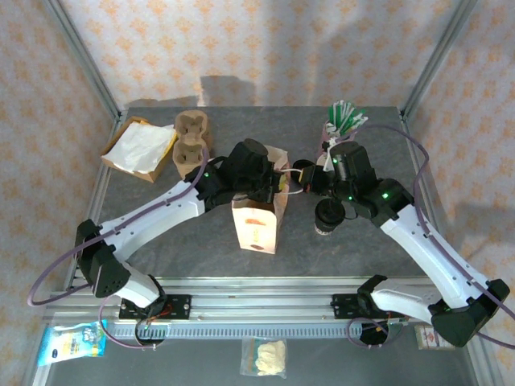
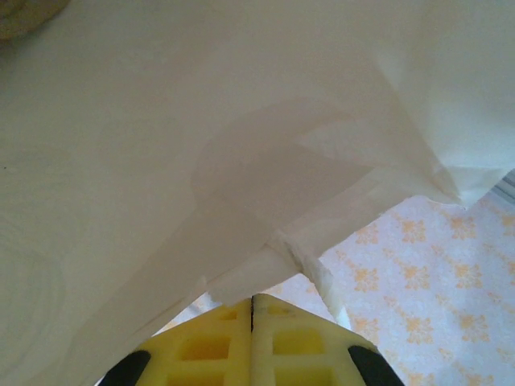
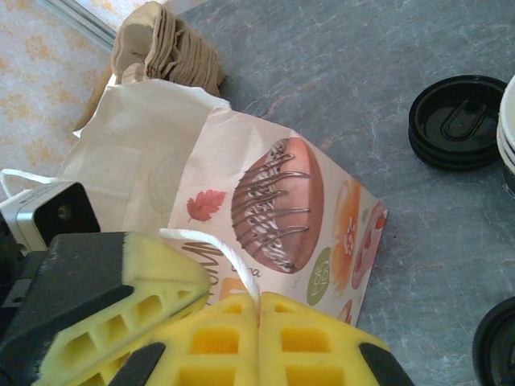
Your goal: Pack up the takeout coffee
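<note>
Your takeout coffee, the small white paper cup with dark band and round black lid (image 1: 328, 215), stands upright just right of the printed brown paper bag (image 1: 257, 223), nearest your right arm. The right gripper (image 3: 258, 305) is clamped on the bag's white cord handle (image 3: 241, 269) and the left gripper (image 2: 252, 314) is shut but empty by its paper rim, so only the left hand is free, I judge

The top external camera looks down from high behind the near edge over the whole table (image 1: 193, 253). Both wrist cameras sit close up to the paper bag (image 1: 257, 225) (the part all three views share).
</note>
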Action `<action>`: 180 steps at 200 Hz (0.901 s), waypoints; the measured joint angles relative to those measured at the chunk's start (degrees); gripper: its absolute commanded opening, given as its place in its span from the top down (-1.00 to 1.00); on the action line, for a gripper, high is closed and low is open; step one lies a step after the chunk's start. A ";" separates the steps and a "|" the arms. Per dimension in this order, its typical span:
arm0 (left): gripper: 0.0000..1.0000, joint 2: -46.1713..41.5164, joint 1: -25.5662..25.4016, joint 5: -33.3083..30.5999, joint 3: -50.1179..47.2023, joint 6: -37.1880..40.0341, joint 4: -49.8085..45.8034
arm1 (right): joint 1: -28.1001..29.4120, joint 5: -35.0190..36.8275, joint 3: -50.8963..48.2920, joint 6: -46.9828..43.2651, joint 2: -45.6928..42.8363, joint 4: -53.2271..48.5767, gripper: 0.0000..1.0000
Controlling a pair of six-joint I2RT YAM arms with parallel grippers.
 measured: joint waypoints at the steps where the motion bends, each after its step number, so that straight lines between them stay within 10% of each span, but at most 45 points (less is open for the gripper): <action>1: 1.00 -0.09 0.07 0.00 -0.04 0.00 0.00 | 0.00 0.02 0.00 0.00 0.00 0.00 1.00; 180: 1.00 2.32 2.71 -10.08 6.25 0.85 -18.05 | -0.02 6.75 0.00 0.85 -2.29 -2.10 1.00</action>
